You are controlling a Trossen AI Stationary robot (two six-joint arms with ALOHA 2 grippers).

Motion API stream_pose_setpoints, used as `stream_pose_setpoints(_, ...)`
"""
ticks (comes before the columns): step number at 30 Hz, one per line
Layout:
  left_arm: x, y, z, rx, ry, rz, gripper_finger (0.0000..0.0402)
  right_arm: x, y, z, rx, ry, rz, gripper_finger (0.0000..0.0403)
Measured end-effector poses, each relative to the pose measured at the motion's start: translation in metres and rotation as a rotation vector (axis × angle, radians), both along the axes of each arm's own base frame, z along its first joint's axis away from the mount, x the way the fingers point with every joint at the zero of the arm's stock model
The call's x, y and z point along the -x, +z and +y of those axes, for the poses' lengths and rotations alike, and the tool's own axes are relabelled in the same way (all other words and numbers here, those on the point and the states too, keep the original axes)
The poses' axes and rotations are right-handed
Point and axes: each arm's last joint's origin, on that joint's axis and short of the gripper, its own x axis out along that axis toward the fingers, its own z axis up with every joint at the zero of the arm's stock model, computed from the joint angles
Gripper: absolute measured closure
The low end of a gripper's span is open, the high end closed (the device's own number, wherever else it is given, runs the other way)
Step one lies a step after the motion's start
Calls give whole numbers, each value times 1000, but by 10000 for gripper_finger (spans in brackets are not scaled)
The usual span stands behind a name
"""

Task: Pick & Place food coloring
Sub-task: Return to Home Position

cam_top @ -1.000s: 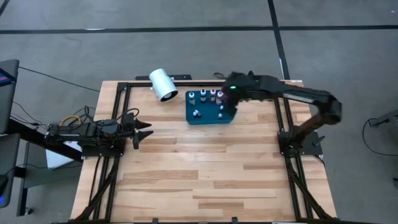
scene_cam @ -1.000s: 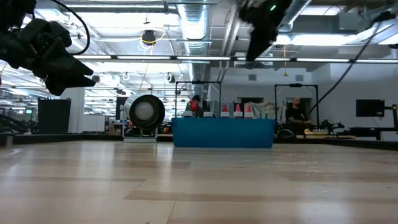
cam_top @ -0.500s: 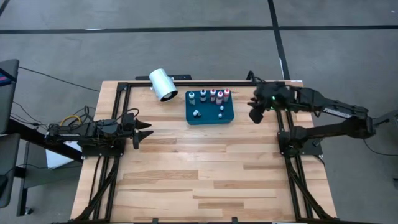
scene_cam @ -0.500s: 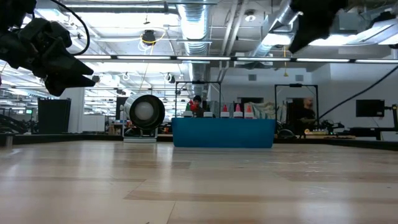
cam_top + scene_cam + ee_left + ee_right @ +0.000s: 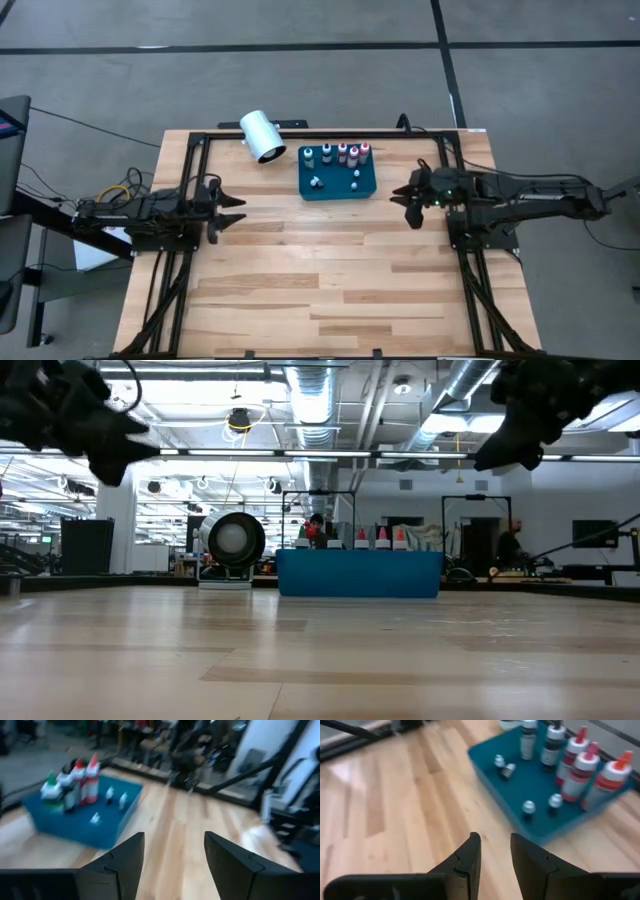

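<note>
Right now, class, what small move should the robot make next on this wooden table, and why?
Probably lower the right hand to rest at the wooden table's right edge. The tiny food colouring bottles all sit inside the blue plastic tray, none on bare wood, and both it and the left hand are open and empty.

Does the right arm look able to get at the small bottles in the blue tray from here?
Probably yes. The right arm holds its jaws open beside the blue tray with only bare table between, and the small bottles sit clear of the tall bottles.
</note>
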Motion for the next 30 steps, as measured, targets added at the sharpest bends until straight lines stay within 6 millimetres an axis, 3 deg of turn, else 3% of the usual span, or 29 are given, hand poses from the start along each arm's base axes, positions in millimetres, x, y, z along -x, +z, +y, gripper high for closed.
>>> stream_pose_setpoints(7, -1, 6, -2, -46, -66, -55, 203, 21, -15, 9, -31, 22, -115, 308)
stream_pose_setpoints(21, -1, 12, -2, -76, -86, -112, 203, 82, -23, 15, 6, 86, -493, 308)
stream_pose_setpoints(30, 0, 20, -5, -144, -164, -195, 203, 79, -29, 19, 5, 152, -487, 308)
